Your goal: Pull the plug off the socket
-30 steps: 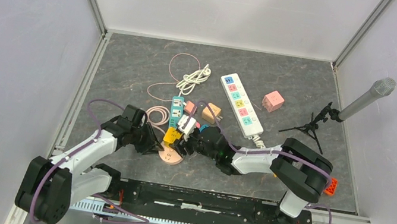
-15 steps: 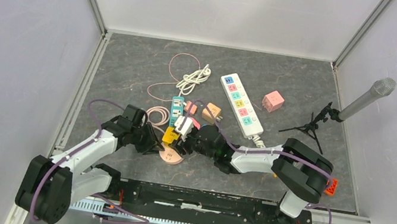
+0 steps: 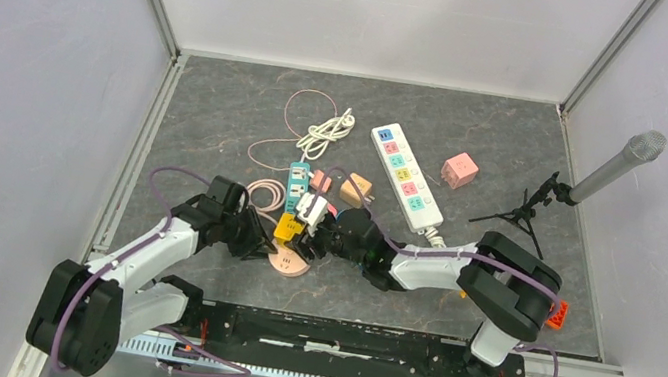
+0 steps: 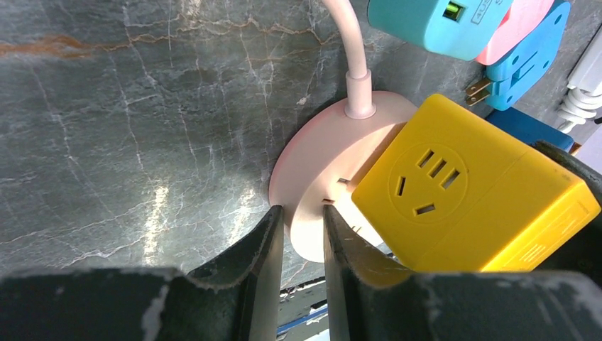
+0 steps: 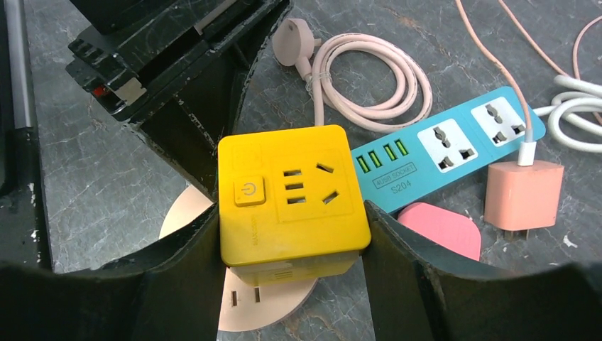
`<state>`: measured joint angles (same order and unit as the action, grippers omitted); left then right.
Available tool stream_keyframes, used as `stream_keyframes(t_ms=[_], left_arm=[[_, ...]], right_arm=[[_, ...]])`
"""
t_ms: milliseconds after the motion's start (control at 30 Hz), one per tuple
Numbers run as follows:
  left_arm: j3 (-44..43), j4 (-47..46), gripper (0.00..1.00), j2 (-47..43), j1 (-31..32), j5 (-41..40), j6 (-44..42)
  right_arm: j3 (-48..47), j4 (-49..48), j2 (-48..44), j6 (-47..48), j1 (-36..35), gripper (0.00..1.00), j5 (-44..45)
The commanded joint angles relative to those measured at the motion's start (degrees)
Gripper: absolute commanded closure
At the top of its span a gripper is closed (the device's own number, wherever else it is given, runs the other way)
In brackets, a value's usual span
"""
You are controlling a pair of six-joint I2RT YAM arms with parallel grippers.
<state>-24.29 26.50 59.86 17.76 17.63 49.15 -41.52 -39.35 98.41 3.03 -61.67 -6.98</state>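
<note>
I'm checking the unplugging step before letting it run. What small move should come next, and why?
Probably draw the right gripper straight away from the pink round socket while the left gripper holds firm. The right one clamps the yellow cube plug on both sides, the left pinches the socket's rim, and the cube sits over the socket face. Whether its pins are free is hidden.

Inspection of legible markings:

- Blue power strip (image 5: 454,153): a small printed label beside the green USB ports reads "S204". The line above it is too small to read reliably.
- Yellow socket cube (image 5: 291,199): a power symbol on its button (image 5: 248,191). The moulded side lettering is illegible.
</note>
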Motion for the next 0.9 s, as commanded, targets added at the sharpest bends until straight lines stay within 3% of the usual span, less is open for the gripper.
stream_keyframes(t_ms=[0,200,400,700,867], left_arm=[[1.71,1.28,0.67,1.69,0.08,-6.19,-0.54],[1.53,1.45,0.68,2.13,0.08,-6.28,-0.63],[1.46,1.52,0.68,2.35,0.08,-6.47,-0.54],[-1.01,3.40,0.67,-1.54,0.08,-6.81,-0.73],[-4.85,2.52,0.57,-6.52,0.01,-6.55,-0.37]], right_arm=[[-3.65,-8.47,-3.05,0.18,-3.35,1.00,-4.22],[-0.77,-19.05,-2.50,-11.91,2.94,1.00,-12.61],[-3.92,-9.61,-2.37,-0.49,-2.47,1.00,-6.73],[-1.99,-8.14,-6.85,-2.94,0.39,1.00,1.41],[-0.41,-1.04,-11.95,-6.20,3.35,1.00,3.36]])
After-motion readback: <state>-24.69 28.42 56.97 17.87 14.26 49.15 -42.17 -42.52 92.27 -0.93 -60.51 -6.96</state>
